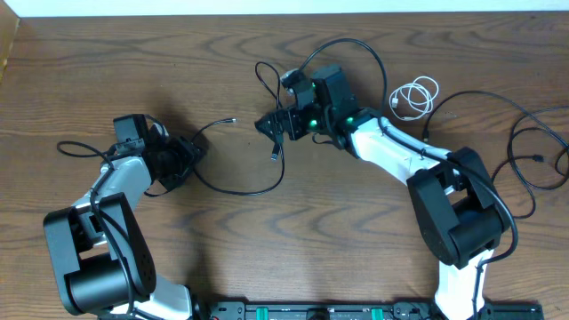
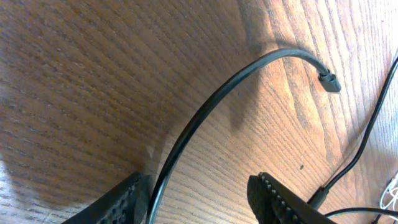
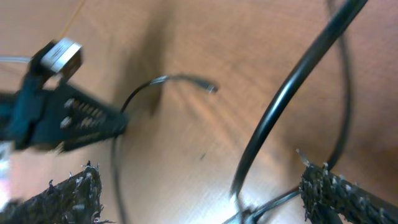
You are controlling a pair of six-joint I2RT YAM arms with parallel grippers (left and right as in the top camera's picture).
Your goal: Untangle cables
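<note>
Two tools: both spread, pinching nothing.
Left tool point(image 2: 198, 199): black cable point(image 2: 205, 106) runs between its fingers, close to one.
Right tool point(image 3: 205, 199): a blurred black strand point(image 3: 280, 106) crosses its gap.
Black cable: looped on the surface point(image 1: 107, 71) between the arms.
White cable point(image 1: 416, 96): coiled, far right.

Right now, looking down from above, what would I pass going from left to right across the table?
left pincer → loose black cable plug → right pincer → coiled white cable → spread black cables
</note>
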